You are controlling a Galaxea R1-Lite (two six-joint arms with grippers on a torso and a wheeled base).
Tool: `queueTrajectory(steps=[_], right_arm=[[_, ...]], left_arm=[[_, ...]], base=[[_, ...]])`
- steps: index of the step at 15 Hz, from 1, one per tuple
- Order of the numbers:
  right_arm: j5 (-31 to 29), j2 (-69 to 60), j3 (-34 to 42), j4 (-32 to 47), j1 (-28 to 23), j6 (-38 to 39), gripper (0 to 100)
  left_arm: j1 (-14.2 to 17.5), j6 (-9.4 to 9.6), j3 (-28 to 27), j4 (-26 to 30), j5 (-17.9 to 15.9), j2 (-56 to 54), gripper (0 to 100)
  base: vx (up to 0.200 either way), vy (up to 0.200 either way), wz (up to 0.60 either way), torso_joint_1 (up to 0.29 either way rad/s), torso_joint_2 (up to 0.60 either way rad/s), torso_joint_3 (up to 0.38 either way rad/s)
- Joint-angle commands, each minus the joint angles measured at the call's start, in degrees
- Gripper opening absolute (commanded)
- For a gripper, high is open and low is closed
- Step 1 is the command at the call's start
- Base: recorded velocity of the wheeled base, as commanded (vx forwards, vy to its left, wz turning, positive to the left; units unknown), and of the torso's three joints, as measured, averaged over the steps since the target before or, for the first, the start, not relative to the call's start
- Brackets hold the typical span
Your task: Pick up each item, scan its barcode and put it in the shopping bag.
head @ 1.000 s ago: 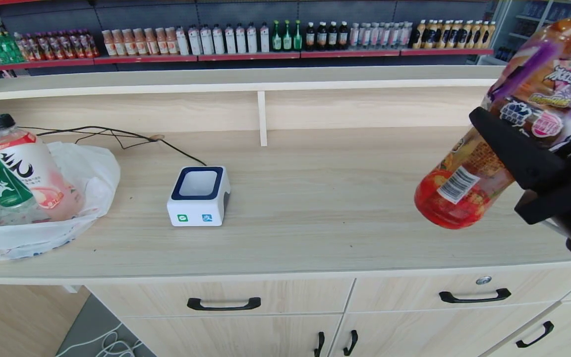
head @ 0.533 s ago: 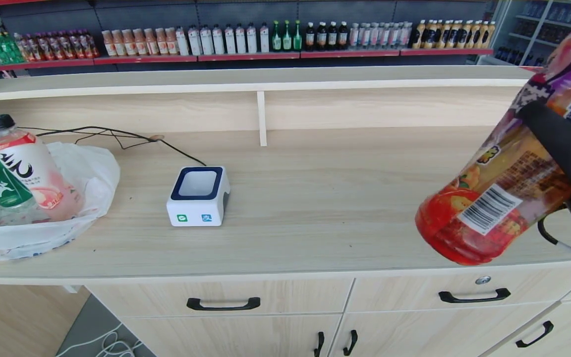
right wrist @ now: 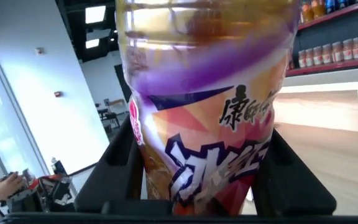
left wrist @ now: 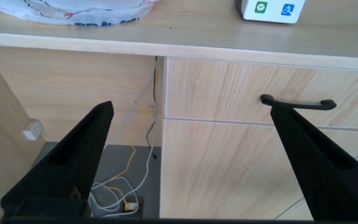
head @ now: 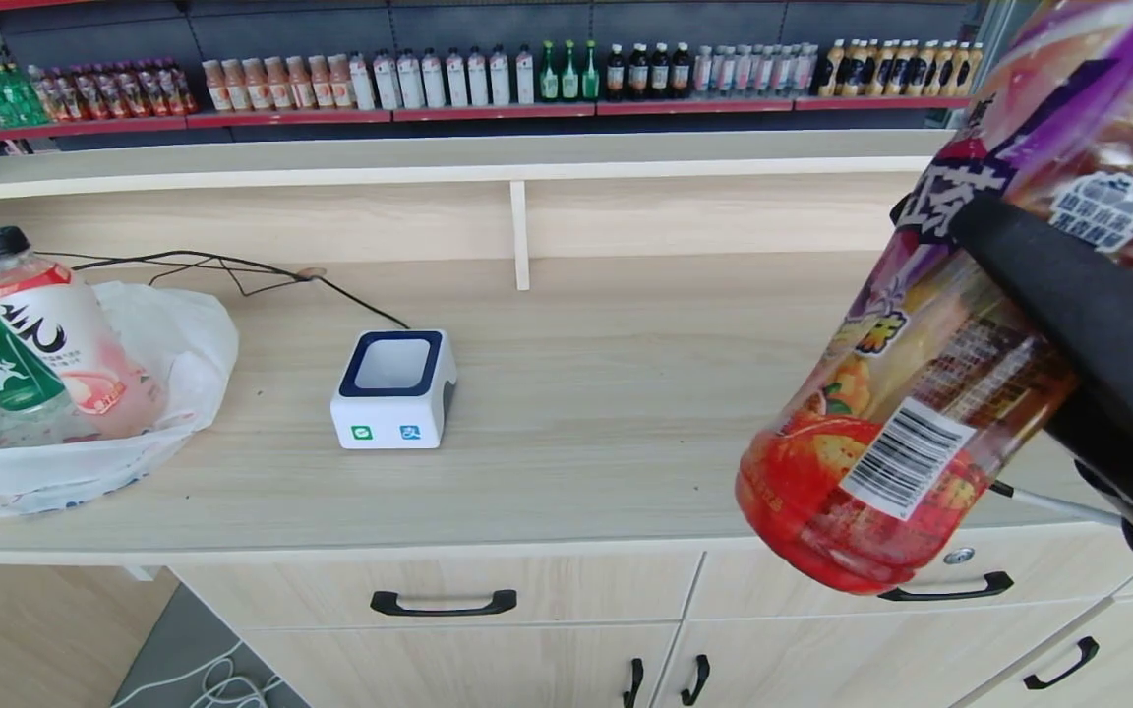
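A black cable is lying across the wooden counter. Drawers with black handles are sitting below the counter. Shelves of bottled drinks are standing behind the counter. White cables are trailing beneath it.

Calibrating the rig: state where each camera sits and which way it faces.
Head view: on the head, looking down over the counter, scanner and shopping bag; right end effector holding the bottle shows.
Left wrist view: low, facing the cabinet's drawer handle; open left end effector frames it.
Right wrist view: behind the bottle, facing the shelves; its fingers flank it.
Shared: scanner and shopping bag, head and left wrist; bottle, head and right wrist.
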Motion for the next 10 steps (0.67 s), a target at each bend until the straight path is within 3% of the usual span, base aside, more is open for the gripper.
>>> queueTrajectory(steps=[1,6,10], right_arm=[[0.32,1.51,-0.77,-0.03,0.01,4.71,0],[0.32,3.97,-3.94,-0.03,2.65,10.42,0],[0.32,4.5,-4.02,-0.03,5.11,10.51,0]], left_arm=[[0.04,-0.02,0.0,0.0,0.0,-0.01,100],[0.04,-0.02,0.0,0.0,0.0,-0.01,100],[-0.05,-0.02,0.0,0.0,0.0,0.08,100]], base=[[0.0,0.0,0.0,0.0,0.0,0.0],[0.0,0.0,0.0,0.0,0.0,0.0],[0.0,0.0,0.0,0.0,0.0,0.0]])
